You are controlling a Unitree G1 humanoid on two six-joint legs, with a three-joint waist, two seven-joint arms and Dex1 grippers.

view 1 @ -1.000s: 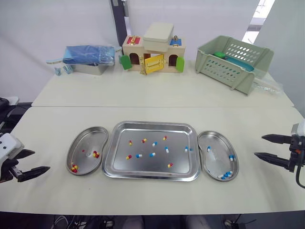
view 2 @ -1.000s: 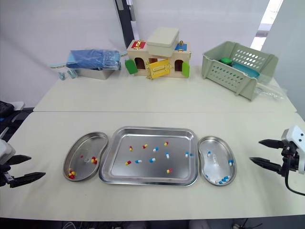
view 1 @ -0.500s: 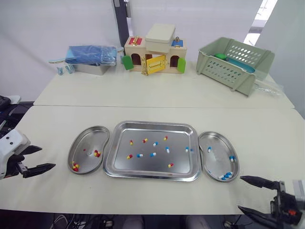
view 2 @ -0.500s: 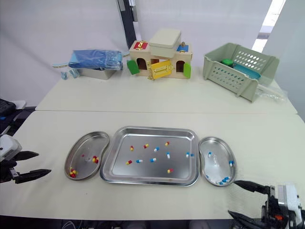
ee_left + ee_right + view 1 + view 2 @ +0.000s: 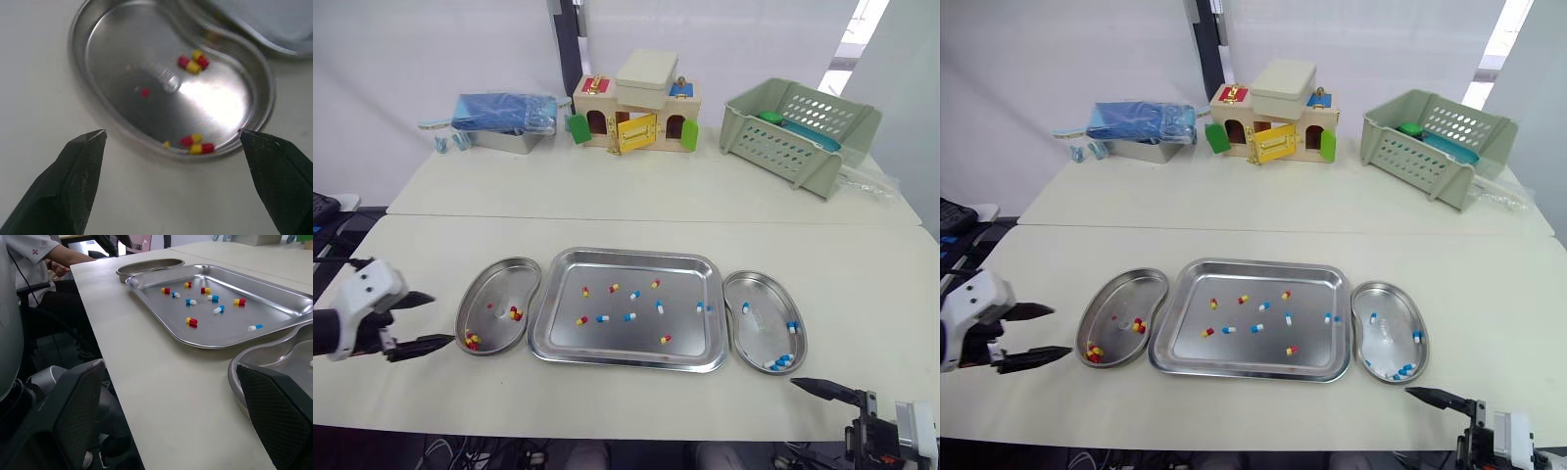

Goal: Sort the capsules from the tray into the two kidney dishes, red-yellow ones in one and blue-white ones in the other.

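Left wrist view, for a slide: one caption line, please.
Open left gripper faces a steel kidney dish holding several red-yellow capsules.

Your left gripper has moved in toward the left kidney dish, and its tips are now just beside the rim. Your right gripper has dropped back from beside the right kidney dish to the near edge of the table.

Partly sorted
We see mixed capsules in the tray, red-yellow dish facing our left pincer, blue-white dish near our right pincer.
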